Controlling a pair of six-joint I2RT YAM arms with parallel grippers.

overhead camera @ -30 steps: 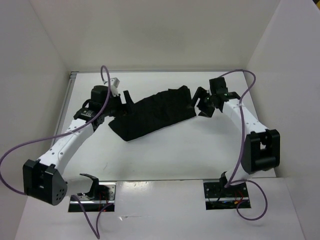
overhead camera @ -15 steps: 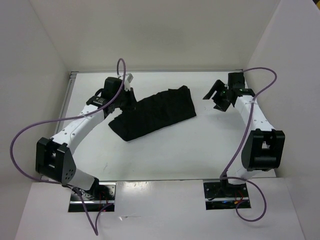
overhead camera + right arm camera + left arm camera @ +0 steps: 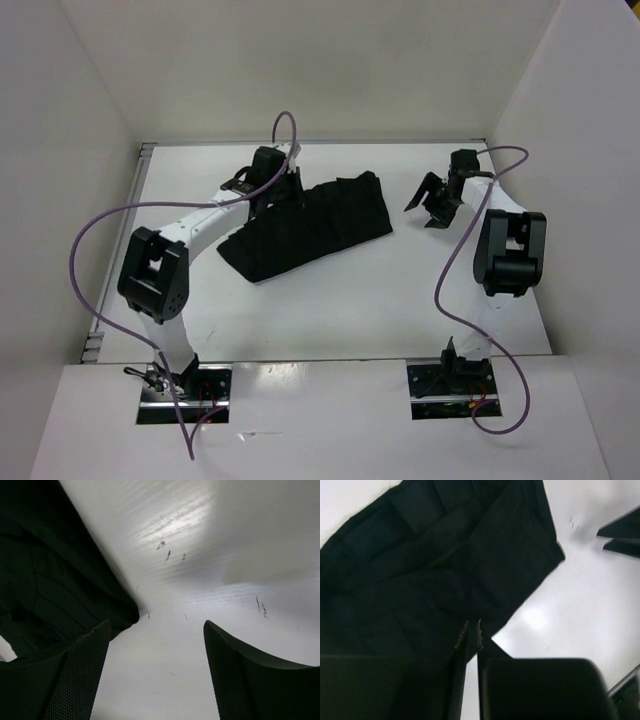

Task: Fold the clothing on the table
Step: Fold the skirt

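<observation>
Two arms in white shells, the left arm (image 3: pixel 200 215) and the right arm (image 3: pixel 488 195), each carry a boxy black joint housing (image 3: pixel 152 275) (image 3: pixel 512 252). A purple cable (image 3: pixel 85 250) (image 3: pixel 445 285) trails from each arm to a metal base plate (image 3: pixel 190 390) (image 3: pixel 450 385) with red wiring. The right fingers (image 3: pixel 75 675) are black and curved, with fine mesh-textured pads. The left fingers (image 3: pixel 465 650) are thin black blades with toothed tips.
</observation>
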